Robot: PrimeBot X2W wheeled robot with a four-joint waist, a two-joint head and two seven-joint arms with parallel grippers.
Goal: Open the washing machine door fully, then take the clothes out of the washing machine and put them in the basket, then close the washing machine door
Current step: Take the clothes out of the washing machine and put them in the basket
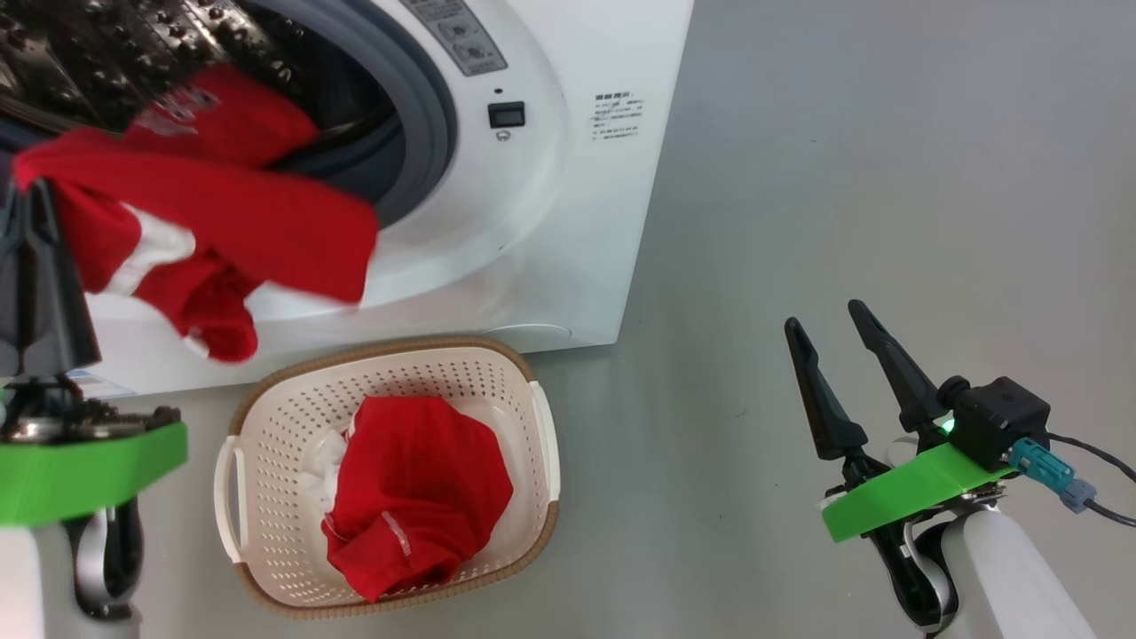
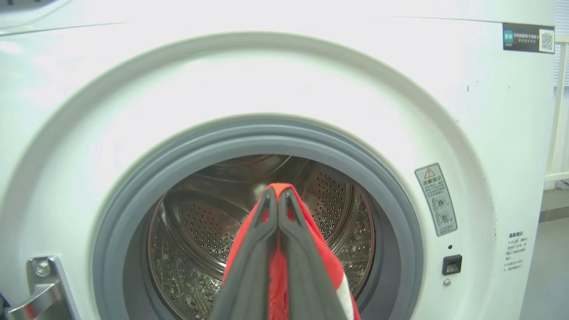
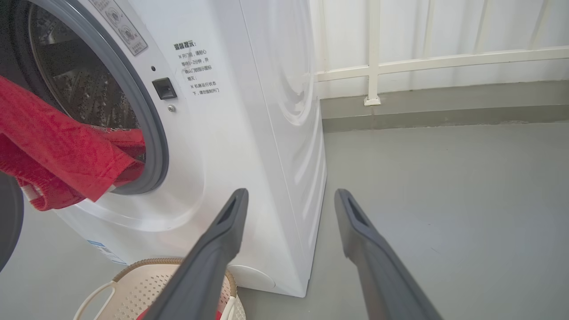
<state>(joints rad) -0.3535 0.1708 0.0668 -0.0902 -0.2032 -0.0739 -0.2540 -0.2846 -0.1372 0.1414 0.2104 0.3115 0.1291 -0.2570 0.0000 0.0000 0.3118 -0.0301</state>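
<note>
The white washing machine (image 1: 550, 222) stands with its round opening uncovered; its door is open, and a metal hinge (image 2: 40, 284) shows at the opening's left. My left gripper (image 1: 27, 191) (image 2: 278, 191) is shut on a red garment with white panels (image 1: 240, 222) (image 3: 58, 151), which hangs in front of the opening, up and left of the basket. Another red garment (image 1: 231, 115) lies at the drum's mouth. The cream basket (image 1: 390, 355) sits on the floor before the machine, with a red and white garment (image 1: 417, 488) inside. My right gripper (image 1: 824, 315) (image 3: 291, 192) is open and empty, right of the basket.
Grey floor (image 1: 887, 177) stretches to the right of the machine. A white railing and wall (image 3: 373, 66) run behind it. A cable (image 1: 1092, 497) trails from my right wrist.
</note>
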